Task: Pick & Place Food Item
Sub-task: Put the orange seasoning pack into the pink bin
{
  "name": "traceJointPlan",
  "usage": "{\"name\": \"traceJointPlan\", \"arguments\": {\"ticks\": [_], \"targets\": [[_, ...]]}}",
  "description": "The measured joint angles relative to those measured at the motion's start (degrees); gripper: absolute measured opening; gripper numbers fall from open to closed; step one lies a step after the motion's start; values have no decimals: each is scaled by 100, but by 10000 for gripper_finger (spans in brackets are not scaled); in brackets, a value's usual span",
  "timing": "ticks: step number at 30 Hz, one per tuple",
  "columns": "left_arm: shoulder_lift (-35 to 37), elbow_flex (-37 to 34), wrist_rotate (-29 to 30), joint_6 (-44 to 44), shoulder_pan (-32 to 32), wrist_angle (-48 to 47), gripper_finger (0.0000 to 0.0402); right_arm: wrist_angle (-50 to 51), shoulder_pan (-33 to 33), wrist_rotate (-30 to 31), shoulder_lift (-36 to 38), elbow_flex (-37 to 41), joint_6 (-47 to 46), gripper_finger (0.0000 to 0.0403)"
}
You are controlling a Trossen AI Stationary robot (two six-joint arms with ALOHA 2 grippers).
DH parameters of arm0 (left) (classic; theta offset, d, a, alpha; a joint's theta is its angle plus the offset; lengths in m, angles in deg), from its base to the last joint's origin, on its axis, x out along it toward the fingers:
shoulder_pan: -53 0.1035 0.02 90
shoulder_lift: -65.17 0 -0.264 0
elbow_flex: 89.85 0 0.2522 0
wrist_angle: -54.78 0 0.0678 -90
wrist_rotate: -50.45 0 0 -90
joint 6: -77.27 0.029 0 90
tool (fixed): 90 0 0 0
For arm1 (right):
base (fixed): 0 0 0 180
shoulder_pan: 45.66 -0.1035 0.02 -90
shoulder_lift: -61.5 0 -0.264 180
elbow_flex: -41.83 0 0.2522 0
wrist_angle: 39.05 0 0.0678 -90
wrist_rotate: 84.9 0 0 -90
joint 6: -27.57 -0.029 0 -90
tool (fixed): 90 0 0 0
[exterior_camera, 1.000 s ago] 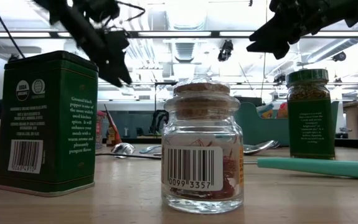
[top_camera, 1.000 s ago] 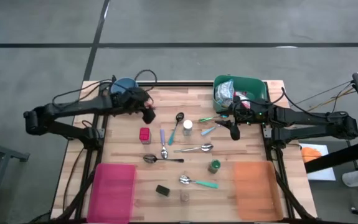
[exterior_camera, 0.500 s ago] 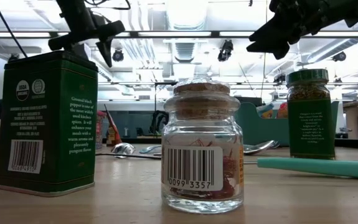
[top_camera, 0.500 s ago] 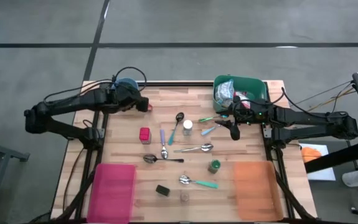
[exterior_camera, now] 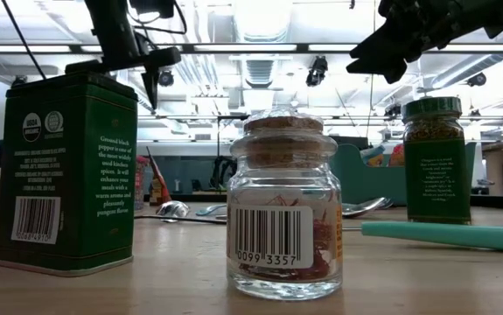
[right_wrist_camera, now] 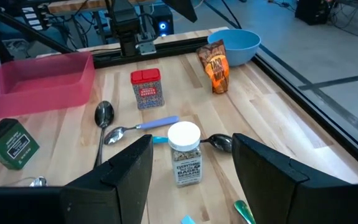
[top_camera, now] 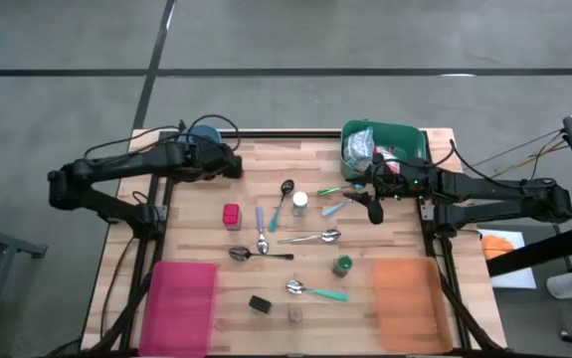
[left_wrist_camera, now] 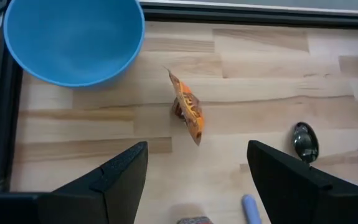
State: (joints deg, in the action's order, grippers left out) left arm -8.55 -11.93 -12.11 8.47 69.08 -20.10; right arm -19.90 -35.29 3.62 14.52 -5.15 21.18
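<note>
On the worktop, the left gripper hangs with jaws released and empty above the far left corner. The orange snack packet stands on edge just ahead of them, beside the blue bowl. The right gripper, also released, is well apart.

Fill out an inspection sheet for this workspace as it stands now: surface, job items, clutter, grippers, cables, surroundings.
Surface: wooden slat table, black-framed.
Job's things: orange snack packet standing on the wood beside the blue bowl; green bin holding packaged food; pink tray and orange tray.
Clutter: metal spoons, red spice tin, white-capped spice jar, green tin, cork-stoppered glass jar.
Grippers: left gripper open above the packet; right gripper open near the bin, holding nothing.
Cables: black cable looped on the left arm.
Surroundings: grey floor; no person seen.
</note>
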Motion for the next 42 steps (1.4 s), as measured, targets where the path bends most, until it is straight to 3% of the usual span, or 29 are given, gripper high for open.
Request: {"name": "traceJointPlan", "arguments": {"ticks": [15,21,42], "targets": [[-275,-132,228,-228,41,293,276,1,2,-1,0,0,0,214],[-443,-253,114,-979,95,380,276,4,1,0,0,0,0,214],[-1521,-269,-408,-1064,1066,1165,275,7,0,0,0,0,0,214]]}}
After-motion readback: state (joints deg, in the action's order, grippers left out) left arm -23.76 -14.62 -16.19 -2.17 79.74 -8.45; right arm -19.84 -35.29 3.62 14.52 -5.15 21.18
